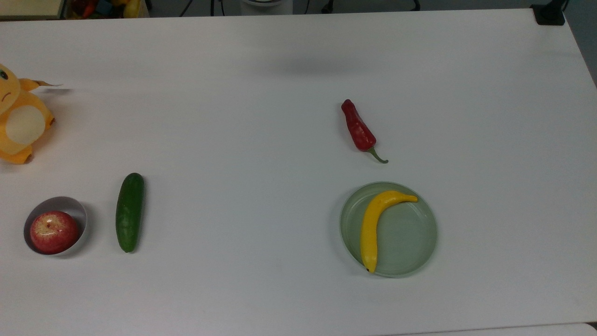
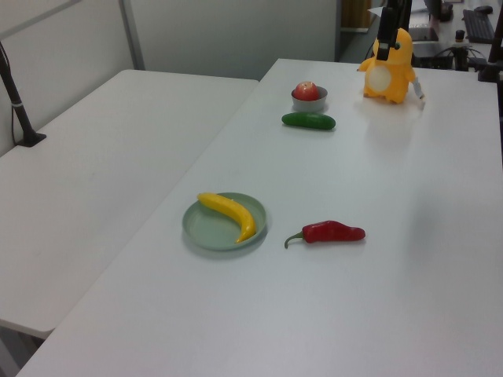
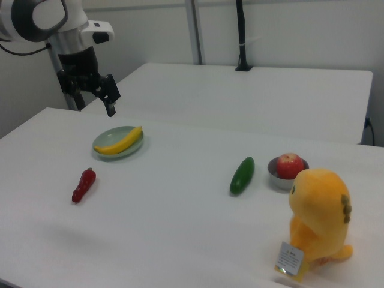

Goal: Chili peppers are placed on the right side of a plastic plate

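In the right view the black two-finger gripper [image 3: 102, 90] hangs high with its fingers apart, holding nothing. The glossy red wrinkled chili pepper [image 3: 83, 185] lies on the white table well below it. The pale green round plastic plate [image 3: 133, 145], carrying a yellow banana [image 3: 119, 141], sits below it, nearer than the pepper. Best to descend over the pepper's thick middle, closing across its width. The orange plush toy's [image 3: 318, 219] paper tag [image 3: 290, 260] bears print too small to read.

A wrinkled red chili pepper with a curved green stem [image 1: 358, 128] is seen lying on the white counter [image 1: 261, 140], just above the round pale green plastic plate [image 1: 410, 238] and apart from it. A yellow banana [image 1: 373, 224] is held in the plate. Toward the top view's left, a dark green cucumber [image 1: 129, 212], a red apple [image 1: 53, 232] in a small grey-white bowl [image 1: 77, 210], and an orange plush toy [image 1: 18, 121] are recorded.
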`<action>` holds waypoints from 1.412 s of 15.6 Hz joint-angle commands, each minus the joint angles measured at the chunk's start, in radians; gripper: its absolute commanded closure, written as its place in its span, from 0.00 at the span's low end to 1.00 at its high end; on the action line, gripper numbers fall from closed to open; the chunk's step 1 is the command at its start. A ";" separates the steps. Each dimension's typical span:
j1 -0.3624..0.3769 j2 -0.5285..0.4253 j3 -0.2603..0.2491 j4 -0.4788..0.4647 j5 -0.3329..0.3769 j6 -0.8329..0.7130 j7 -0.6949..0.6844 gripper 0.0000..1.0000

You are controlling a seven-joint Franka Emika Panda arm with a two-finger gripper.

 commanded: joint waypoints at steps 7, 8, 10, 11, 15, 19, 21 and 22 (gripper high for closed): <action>0.005 -0.011 -0.023 -0.036 0.015 0.029 -0.026 0.00; 0.005 -0.011 -0.023 -0.045 0.015 0.029 -0.026 0.00; 0.006 -0.012 -0.022 -0.071 0.015 0.031 -0.035 0.00; 0.009 -0.011 -0.017 -0.087 0.017 0.031 -0.047 0.00; 0.019 -0.014 0.010 -0.120 0.017 0.028 -0.108 0.00; 0.019 0.005 0.076 -0.146 0.066 0.034 -0.127 0.00; 0.028 0.032 0.109 -0.146 0.068 0.046 -0.124 0.00; 0.035 0.040 0.118 -0.148 0.069 0.054 -0.122 0.00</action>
